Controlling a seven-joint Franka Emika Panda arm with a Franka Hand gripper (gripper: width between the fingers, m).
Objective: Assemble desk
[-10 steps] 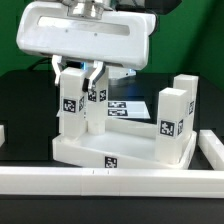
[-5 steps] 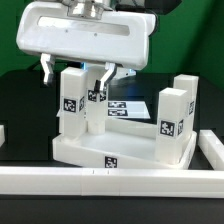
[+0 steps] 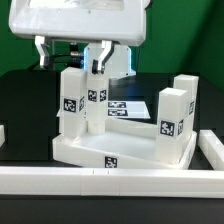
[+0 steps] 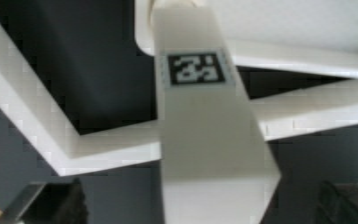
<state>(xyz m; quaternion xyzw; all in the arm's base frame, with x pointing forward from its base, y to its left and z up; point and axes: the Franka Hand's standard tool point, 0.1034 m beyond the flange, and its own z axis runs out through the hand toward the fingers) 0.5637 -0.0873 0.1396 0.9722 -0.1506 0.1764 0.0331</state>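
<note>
A black table [image 3: 25, 110] fills the scene, matte and dark right to its far edge. Along the near edge runs a long white rail [image 3: 60, 180]. Behind, a green wall [image 3: 195, 45] glows under even light.

The arm's white wrist housing is filling the top of the exterior view, pointing down at a tilt. The gripper [image 3: 70, 56] is hanging below it with its jaws standing wide apart, both fingertips [image 3: 42, 55] dark and gripping nothing.
</note>
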